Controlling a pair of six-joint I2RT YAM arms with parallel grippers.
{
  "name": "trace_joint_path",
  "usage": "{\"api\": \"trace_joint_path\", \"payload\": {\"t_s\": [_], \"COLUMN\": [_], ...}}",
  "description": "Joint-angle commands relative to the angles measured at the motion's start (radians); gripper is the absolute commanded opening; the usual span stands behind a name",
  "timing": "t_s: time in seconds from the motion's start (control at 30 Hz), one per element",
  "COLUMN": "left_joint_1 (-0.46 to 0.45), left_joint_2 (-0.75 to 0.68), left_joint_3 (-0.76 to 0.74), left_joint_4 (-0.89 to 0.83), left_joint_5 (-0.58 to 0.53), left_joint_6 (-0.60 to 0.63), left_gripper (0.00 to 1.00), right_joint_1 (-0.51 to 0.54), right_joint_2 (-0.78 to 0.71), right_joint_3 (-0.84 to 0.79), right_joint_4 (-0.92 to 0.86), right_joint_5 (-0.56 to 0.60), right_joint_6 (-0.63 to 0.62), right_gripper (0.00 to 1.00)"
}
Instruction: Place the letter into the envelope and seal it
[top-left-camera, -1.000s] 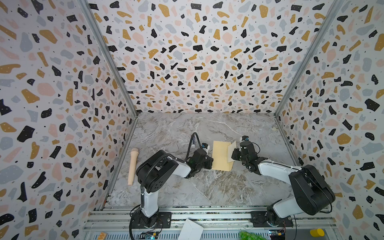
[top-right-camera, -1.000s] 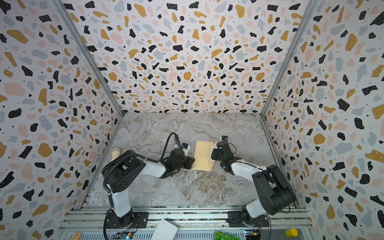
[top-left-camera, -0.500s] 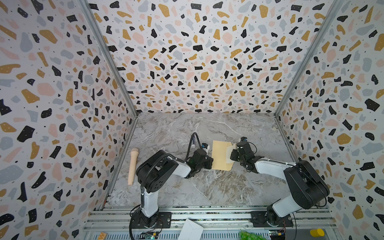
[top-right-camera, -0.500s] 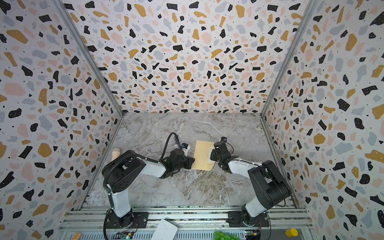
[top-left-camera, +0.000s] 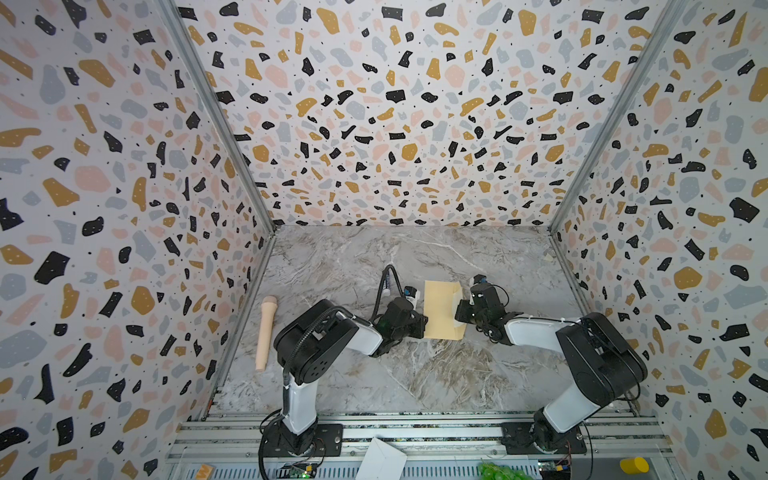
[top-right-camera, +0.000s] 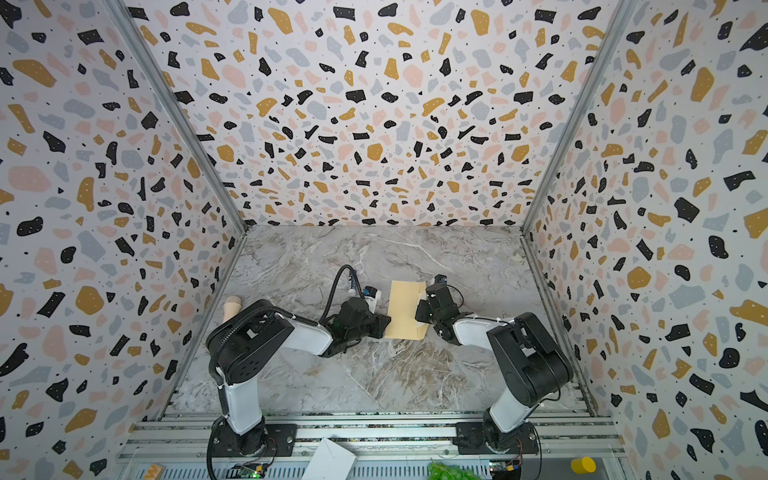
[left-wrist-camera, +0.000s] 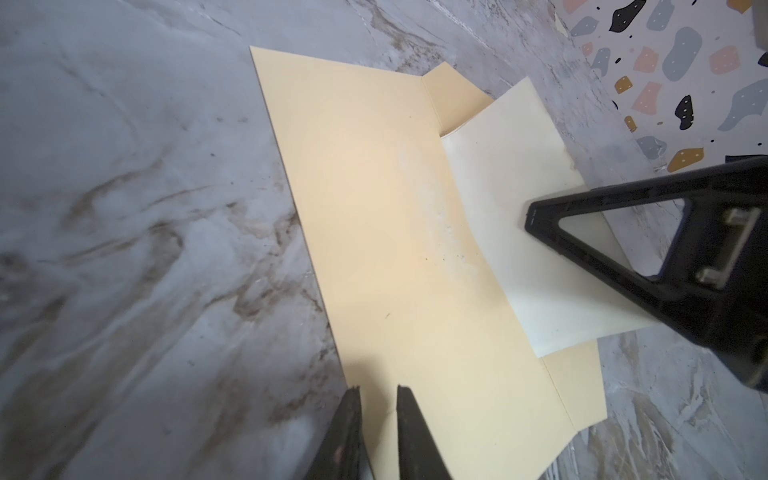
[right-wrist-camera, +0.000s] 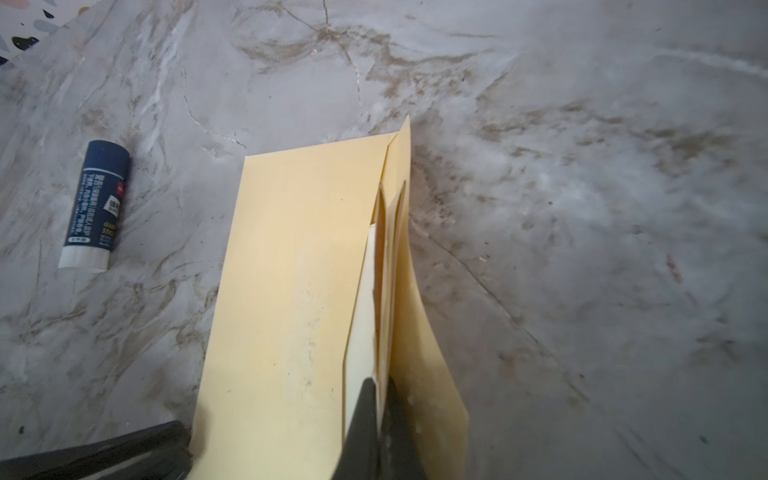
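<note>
The tan envelope (top-left-camera: 440, 309) (top-right-camera: 403, 309) lies flat mid-table. My left gripper (top-left-camera: 423, 326) (left-wrist-camera: 379, 399) rests its tips on the envelope's (left-wrist-camera: 395, 232) left edge, jaws a narrow gap apart with nothing pinched. The letter (left-wrist-camera: 519, 199) shows its plain cream side, one end inside the envelope mouth, the other curving up over the flap (left-wrist-camera: 457, 95). My right gripper (top-left-camera: 459, 311) (right-wrist-camera: 383, 386) is shut on the letter's (right-wrist-camera: 361, 316) outer edge. The flap (right-wrist-camera: 424, 311) rises beside it; whether it is pinched too is unclear.
A navy-and-white glue stick (right-wrist-camera: 93, 203) (top-left-camera: 410, 292) lies just left of the envelope, behind my left gripper. A beige roller (top-left-camera: 266, 332) lies along the left wall. White folded paper (top-left-camera: 380, 459), a green item (top-left-camera: 496, 471) and a yellow item (top-left-camera: 633, 465) sit at the front rail.
My right arm has shifted slightly left, towards the envelope, with the letter in its grip. The left gripper and the envelope have stayed put.
</note>
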Motion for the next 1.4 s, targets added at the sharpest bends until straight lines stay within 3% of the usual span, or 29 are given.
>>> {"api": "trace_joint_path", "payload": {"t_s": [0.0,0.47,0.77,0.87,0.97,1.07,1.37], "left_joint_1": [-0.010,-0.010,-0.008,-0.008,-0.007,-0.004,-0.003], "left_joint_2": [0.051,0.017,-0.184,-0.221,-0.230,-0.221,-0.178], "left_joint_3": [-0.017,-0.018,-0.055,-0.059,-0.050,-0.042,-0.013], "left_joint_4": [-0.100,-0.110,-0.163,-0.177,-0.193,-0.192,-0.179], "left_joint_5": [0.016,0.011,-0.045,-0.066,-0.073,-0.077,-0.073], "left_joint_6": [-0.007,0.005,0.051,0.060,0.067,0.064,0.051], "left_gripper": [0.19,0.20,0.36,0.41,0.45,0.47,0.49], "right_joint_1": [0.006,0.005,0.004,-0.002,-0.003,-0.003,-0.005], "right_joint_2": [0.026,0.065,-0.017,-0.047,-0.070,-0.077,-0.048], "right_joint_3": [0.045,0.075,0.050,0.043,0.050,0.071,0.094], "right_joint_4": [0.024,0.003,-0.075,-0.091,-0.118,-0.176,-0.268], "right_joint_5": [-0.056,-0.109,-0.148,-0.154,-0.153,-0.136,-0.120], "right_joint_6": [-0.027,-0.089,-0.177,-0.182,-0.190,-0.203,-0.249], "right_gripper": [0.00,0.02,0.06,0.12,0.30,0.41,0.57]}}
